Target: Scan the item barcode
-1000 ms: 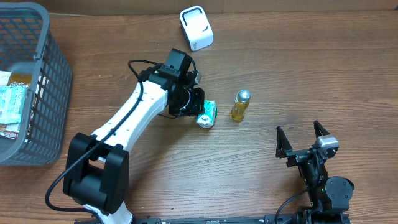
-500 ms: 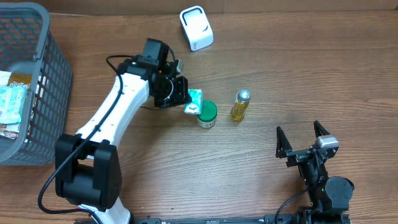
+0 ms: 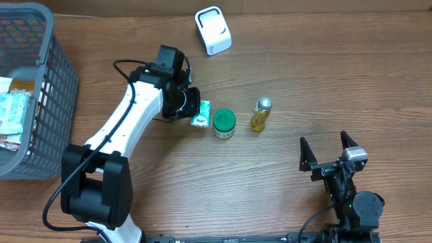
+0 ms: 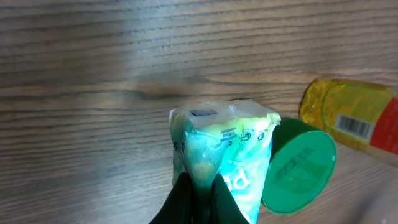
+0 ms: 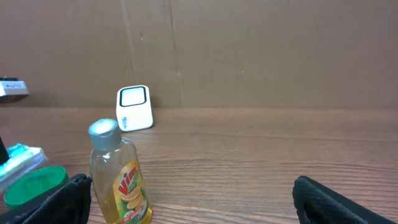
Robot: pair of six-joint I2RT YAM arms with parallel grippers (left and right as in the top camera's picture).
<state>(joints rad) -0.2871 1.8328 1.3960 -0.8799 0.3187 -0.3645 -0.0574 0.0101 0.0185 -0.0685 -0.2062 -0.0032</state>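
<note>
My left gripper [image 3: 194, 109] is shut on a teal and white packet [image 3: 201, 114], pinching its edge just left of a green-lidded jar [image 3: 223, 123]. In the left wrist view the black fingers [image 4: 186, 202] clamp the bottom of the packet [image 4: 227, 146], and a small dark printed patch shows on its top. The white scanner [image 3: 213, 30] stands at the table's far edge, well apart from the packet. Near the front right, my right gripper [image 3: 324, 145] stands wide open with nothing between its fingers.
A yellow dish-soap bottle [image 3: 260, 113] stands upright right of the green-lidded jar. A grey mesh basket [image 3: 64, 67] with more packets [image 3: 13, 111] fills the far left. The right wrist view shows the bottle [image 5: 120, 174] and the scanner [image 5: 134, 107] beyond.
My left gripper has carried the packet away from the green-lidded jar, leftward and slightly back. The jar's green lid is now uncovered. The right arm has not moved.
</note>
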